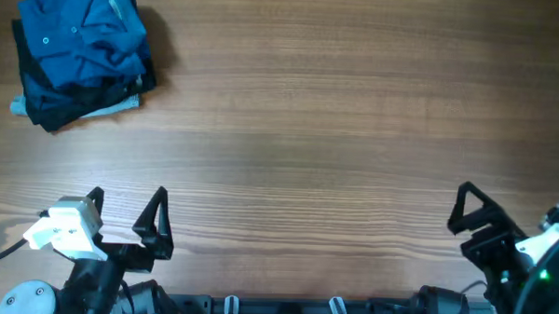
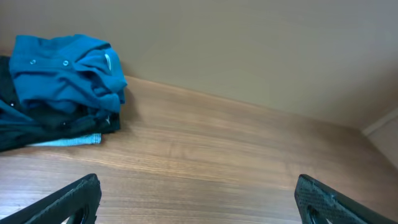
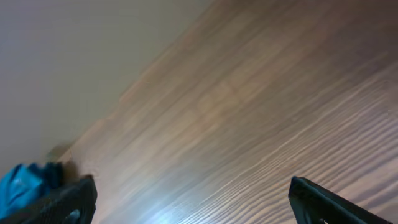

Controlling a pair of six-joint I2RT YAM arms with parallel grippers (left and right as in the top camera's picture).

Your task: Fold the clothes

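The clothes, a medium-blue polo shirt [image 1: 79, 29], lie crumpled on top of a small pile at the table's far left corner. The left wrist view shows the polo shirt [image 2: 62, 68] with its small buttons; the right wrist view catches only a blue corner of it [image 3: 18, 183]. My left gripper [image 1: 127, 195] is at the near edge, well short of the pile, open and empty. In its own view the left gripper [image 2: 198, 190] has only bare wood between its fingers. My right gripper [image 1: 513, 210] is at the near right, also open and empty, and the right gripper [image 3: 193, 193] spans bare wood.
Under the polo lie a black garment [image 1: 95, 90] and a pale grey-blue one [image 1: 123, 105], whose edge pokes out in front. The wooden table [image 1: 309, 111] stretches between pile and arms. A beige wall [image 2: 249, 43] rises behind the table's far edge.
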